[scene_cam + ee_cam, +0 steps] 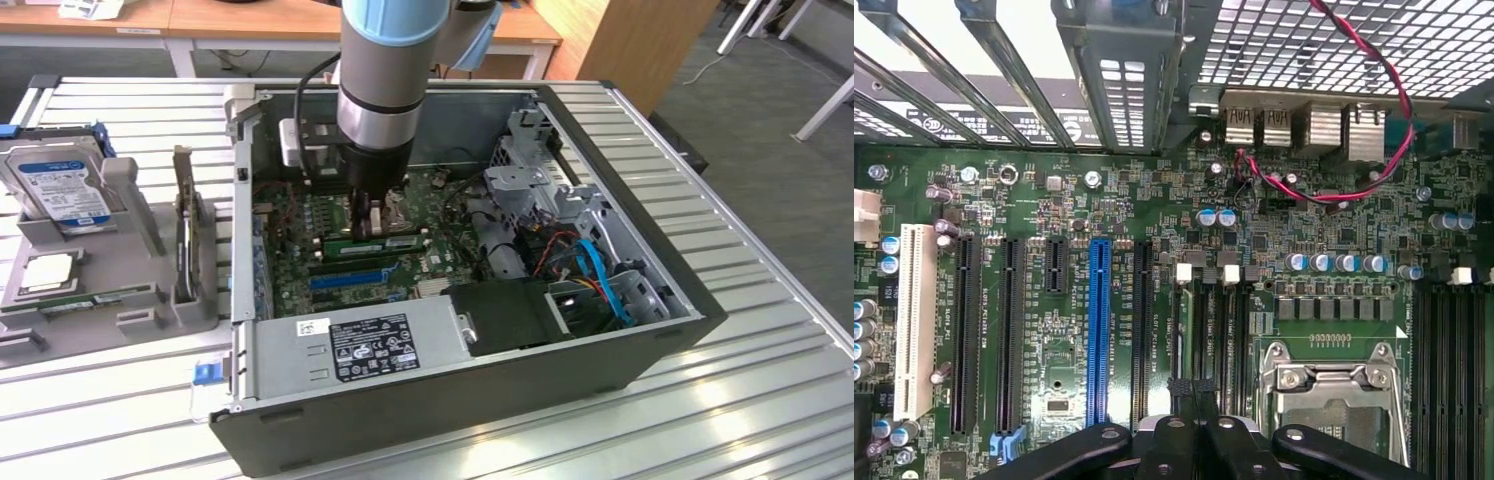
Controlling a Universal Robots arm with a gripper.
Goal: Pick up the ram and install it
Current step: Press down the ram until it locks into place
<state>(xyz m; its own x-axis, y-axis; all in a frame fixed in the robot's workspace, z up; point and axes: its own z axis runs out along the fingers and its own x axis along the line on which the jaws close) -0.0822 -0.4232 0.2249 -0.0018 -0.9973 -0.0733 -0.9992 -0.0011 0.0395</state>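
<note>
Jaws closed, tips pressed together in the wrist view. Gripper (1192, 432) is cut off by the frame edge, so whether anything is pinched cannot be told. In the exterior view the gripper (379, 222) is set low over the green board (300, 235) inside the open case (641, 330), its tips hidden behind its own body.

The ram (375, 246) is seen lying crosswise on the board, just at 6 o'clock of the gripper. Contact with the tips cannot be made out, nor whether it is seated in a slot.

Exterior view, clock taken from the gripper:
- blue slot (354, 282) at 6, past the ram
- power supply (360, 345) further out at 6, covering the near board edge
- blue cables (607, 285) at 4, drive cage (534, 190) at 3
- hard drive (54, 185) at 9, outside the case, stood in a grey holder (80, 300)

Wrist view: the blue slot (1097, 330) is flanked by long black slots, a white slot (914, 320) is further off, and a processor socket (1329, 385) is partly cropped. A red cable (1374, 150) is looped over the rear ports.
</note>
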